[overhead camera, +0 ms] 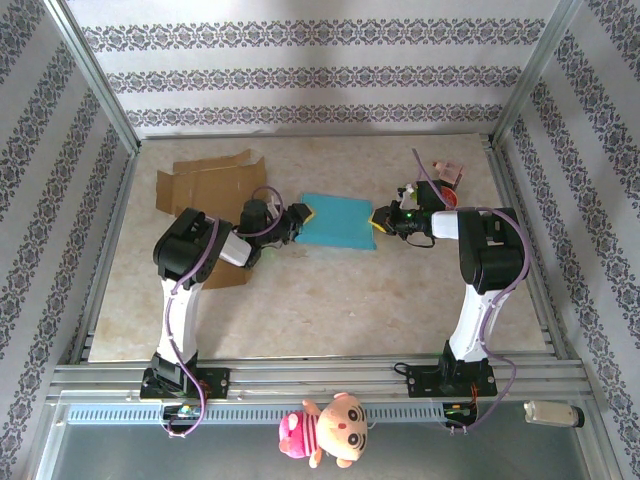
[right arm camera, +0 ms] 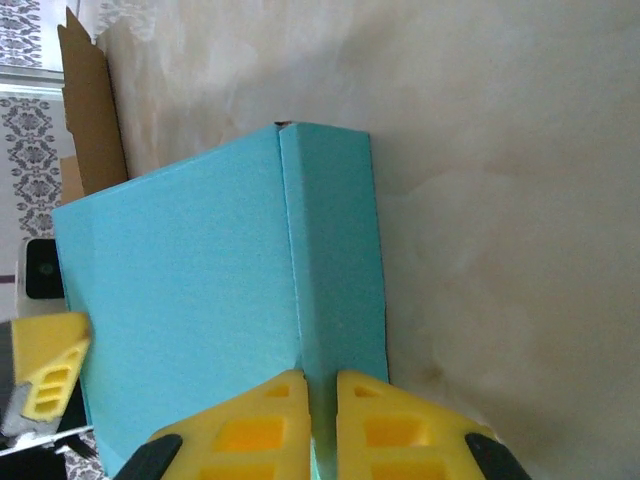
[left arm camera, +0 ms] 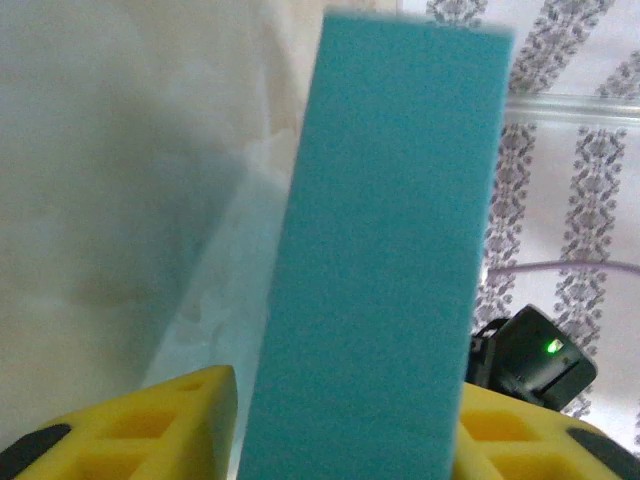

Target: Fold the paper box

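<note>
Right wrist — right end effector (right arm camera: 320, 400) pinches teal box (right arm camera: 200, 280).

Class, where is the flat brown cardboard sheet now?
In the top view the flat brown cardboard sheet lies far left on the table, beyond the left arm, left of the teal paper box.

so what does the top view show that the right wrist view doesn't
Top view adds: the toy by the near rail, a small red thing at the far right, and the whole box between the left tool and the right tool.
Right wrist adds: the box's crease up close, running down into the right tool's fingers, which are pinched on it.
Both: the box, the cardboard behind it, both tools, the table.
</note>
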{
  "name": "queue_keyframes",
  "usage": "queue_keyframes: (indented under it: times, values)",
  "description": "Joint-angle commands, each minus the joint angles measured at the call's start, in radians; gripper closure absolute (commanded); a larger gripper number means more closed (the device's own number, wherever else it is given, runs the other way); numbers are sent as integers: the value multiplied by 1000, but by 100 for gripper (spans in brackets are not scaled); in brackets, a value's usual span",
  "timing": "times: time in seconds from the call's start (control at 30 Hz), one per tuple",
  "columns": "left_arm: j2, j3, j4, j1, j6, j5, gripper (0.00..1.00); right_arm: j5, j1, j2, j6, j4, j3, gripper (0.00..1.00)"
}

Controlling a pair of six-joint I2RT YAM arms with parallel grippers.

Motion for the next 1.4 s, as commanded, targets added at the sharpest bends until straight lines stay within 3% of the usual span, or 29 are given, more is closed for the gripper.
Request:
queue_keyframes:
  times: [0.0, 0.07, 0.17, 0.3, 0.37, 0.5, 0.57, 0.67, 0.8, 0.97, 1.17, 1.37]
  values:
    - [-16, 31, 29, -22, -32, -5, 64, 29, -8, 31, 18, -35, -23, 87]
    - [-28, 35, 7, -24, -38, -16, 68, 25, -8, 5, 22, -36, -27, 81]
    - [-60, 33, -51, -24, -28, -30, 72, 43, -6, -87, 32, -52, -45, 64]
    - [-139, 31, -202, -21, 23, -53, 74, 230, 33, -317, -47, -88, -80, 39]
    - [-189, 34, -281, -17, 55, -73, 74, 375, 102, -437, -178, -72, -103, 31]
    - [-294, 44, -451, 1, 114, -102, 74, 693, 324, -611, -607, 1, -167, 15]
    - [-329, 59, -549, 16, 141, -104, 74, 739, 409, -650, -789, 58, -193, 12]
    - [-381, 74, -642, 28, 171, -123, 74, 694, 511, -665, -1122, 157, -248, 10]
    - [-398, 68, -618, 31, 123, -116, 73, 744, 609, -620, -1462, 284, -307, 2]
    - [-401, 52, -552, 31, 68, -96, 74, 809, 623, -496, -1670, 318, -266, 2]
    - [-433, 31, -517, 34, 22, -110, 76, 903, 605, -397, -1814, 405, -219, 3]
    - [-451, 18, -468, 34, -56, -98, 77, 950, 592, -329, -1885, 499, -208, 12]
